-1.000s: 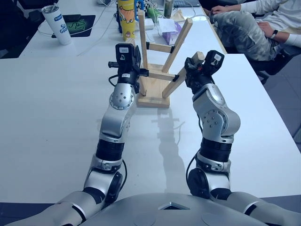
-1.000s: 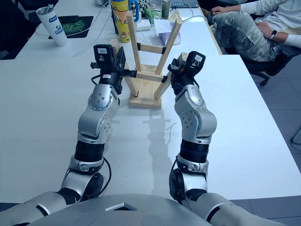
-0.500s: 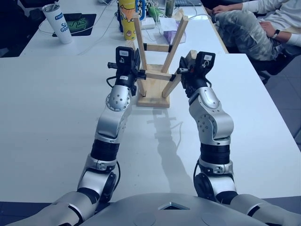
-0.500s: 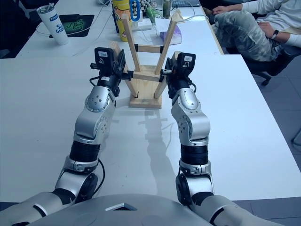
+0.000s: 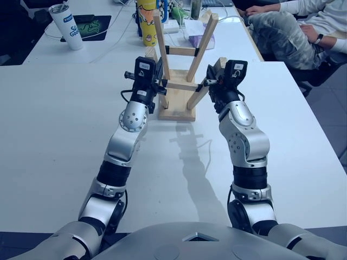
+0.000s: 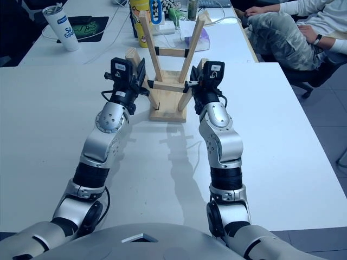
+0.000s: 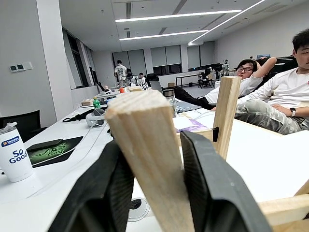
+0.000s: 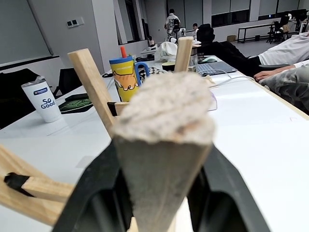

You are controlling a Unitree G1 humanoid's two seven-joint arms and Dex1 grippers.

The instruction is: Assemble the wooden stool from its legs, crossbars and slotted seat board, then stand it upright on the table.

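Note:
The wooden stool (image 5: 177, 110) stands upside down on the white table (image 5: 65, 135), seat board flat on it, four legs pointing up, crossbars joined between them. My left gripper (image 5: 155, 81) is shut on the near left leg (image 7: 154, 159), with black fingers (image 7: 108, 193) pressed on both sides of it. My right gripper (image 5: 212, 82) is shut on the near right leg (image 8: 164, 145), whose end grain faces the right wrist camera. The two far legs (image 5: 203, 40) rise free behind.
At the table's far side stand a white tumbler (image 5: 66, 26), a yellow cup (image 5: 146, 21), a dark mat (image 5: 89, 24) and a purple packet (image 5: 194, 39). A seated person (image 5: 293, 27) is beyond the far right corner. The table's right edge runs close to my right arm.
Both arms have moved only slightly. The stool, held by both grippers, has slid slightly farther away and stands straighter.

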